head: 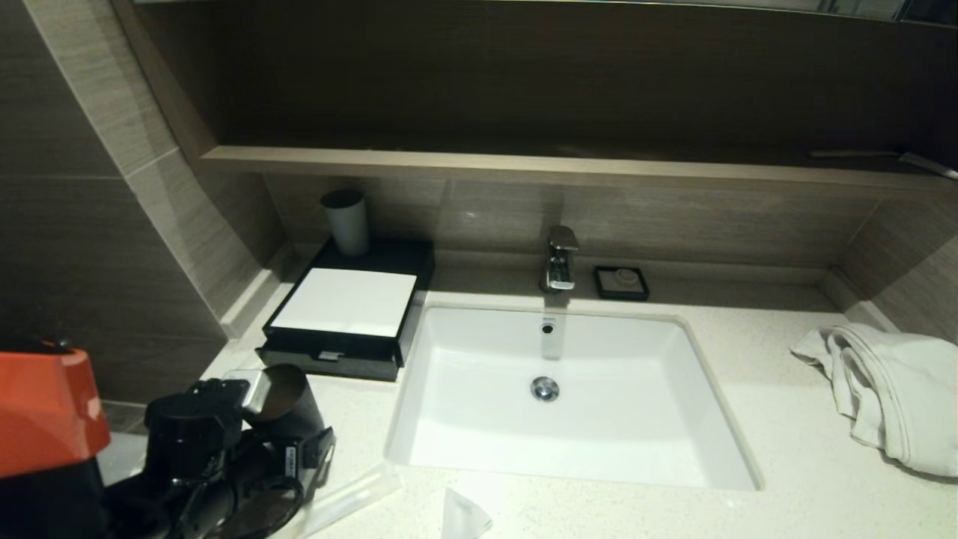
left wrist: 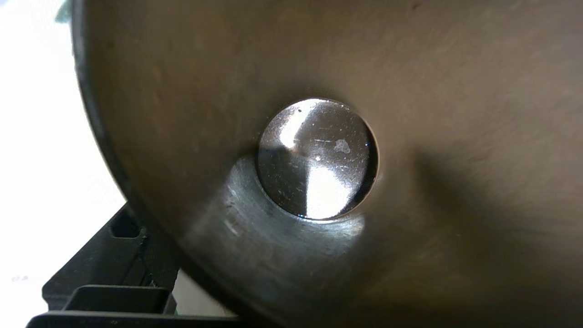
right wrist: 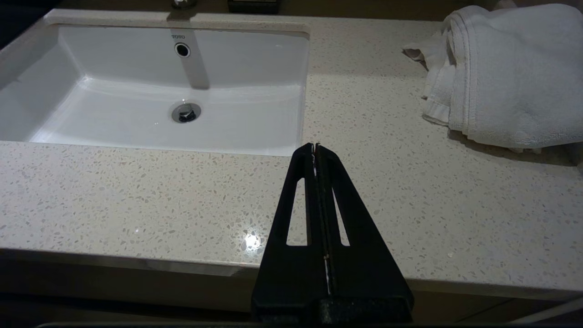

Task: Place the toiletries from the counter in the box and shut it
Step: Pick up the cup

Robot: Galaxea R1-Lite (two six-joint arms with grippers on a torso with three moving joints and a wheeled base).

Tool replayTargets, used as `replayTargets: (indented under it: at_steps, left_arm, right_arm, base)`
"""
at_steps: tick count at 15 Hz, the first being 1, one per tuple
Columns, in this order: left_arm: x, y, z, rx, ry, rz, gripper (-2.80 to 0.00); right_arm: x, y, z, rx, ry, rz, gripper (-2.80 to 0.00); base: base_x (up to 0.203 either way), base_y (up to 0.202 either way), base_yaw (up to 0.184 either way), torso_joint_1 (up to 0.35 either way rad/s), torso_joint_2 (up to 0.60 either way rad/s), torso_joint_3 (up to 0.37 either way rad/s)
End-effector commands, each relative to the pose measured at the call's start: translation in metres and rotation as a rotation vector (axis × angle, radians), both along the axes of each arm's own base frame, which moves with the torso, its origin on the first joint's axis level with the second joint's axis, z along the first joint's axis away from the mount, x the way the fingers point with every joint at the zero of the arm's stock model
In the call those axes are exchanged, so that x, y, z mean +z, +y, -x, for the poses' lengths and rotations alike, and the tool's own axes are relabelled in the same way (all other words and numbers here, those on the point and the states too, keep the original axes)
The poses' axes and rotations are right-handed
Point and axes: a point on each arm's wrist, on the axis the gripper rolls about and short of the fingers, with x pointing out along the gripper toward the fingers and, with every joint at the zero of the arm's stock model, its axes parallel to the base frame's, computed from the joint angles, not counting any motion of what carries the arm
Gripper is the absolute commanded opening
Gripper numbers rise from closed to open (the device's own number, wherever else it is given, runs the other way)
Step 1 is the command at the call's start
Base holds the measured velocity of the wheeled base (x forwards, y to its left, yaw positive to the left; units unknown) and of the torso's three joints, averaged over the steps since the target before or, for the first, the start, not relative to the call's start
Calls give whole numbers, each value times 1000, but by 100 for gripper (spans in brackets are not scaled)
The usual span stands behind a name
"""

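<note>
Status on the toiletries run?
Left gripper low over counter, front-left; upright dark cup fills its camera. Right gripper shut, parked. Packets on counter, box drawer slightly out.

Box (head: 340, 303) left of sink (head: 599, 457); towel (head: 891, 389) right.

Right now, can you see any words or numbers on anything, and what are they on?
"TOTO": small grey letters on the back wall of the sink, just above the overflow hole, read in the right wrist view.
Small white label on the left arm's wrist: too small to read.
Packets at the near edge of the counter: no print can be made out.
Box, cup, soap dish, towel: no writing visible.
</note>
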Motion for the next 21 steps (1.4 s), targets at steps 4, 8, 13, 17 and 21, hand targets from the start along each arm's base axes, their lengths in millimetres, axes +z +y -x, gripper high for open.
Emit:
replayTargets:
  at_steps: [4, 8, 13, 17, 21]
  left_arm:
    - [1, -1, -2, 1, -15, 7, 0]
    - [3, -1, -4, 0, -32, 10, 0]
    - [0, -1, -5, -1, -27, 7, 0]
    - [-5, -2, -8, -1, -56, 11, 0]
    - [-6, -3, -9, -6, -60, 15, 0]
  right_arm:
    - [0, 0, 0, 0, 0, 0, -280]
    - [0, 0, 0, 0, 0, 0, -280]
    - [0, 0, 0, 0, 0, 0, -280]
    - [0, 0, 0, 0, 0, 0, -280]
    - [0, 0, 0, 0, 0, 0, -280]
  base:
    - [0, 0, 0, 0, 0, 0]
    - [0, 0, 0, 0, 0, 0]
    - [0, 0, 0, 0, 0, 0]
    - [0, 0, 0, 0, 0, 0]
    - [0, 0, 0, 0, 0, 0]
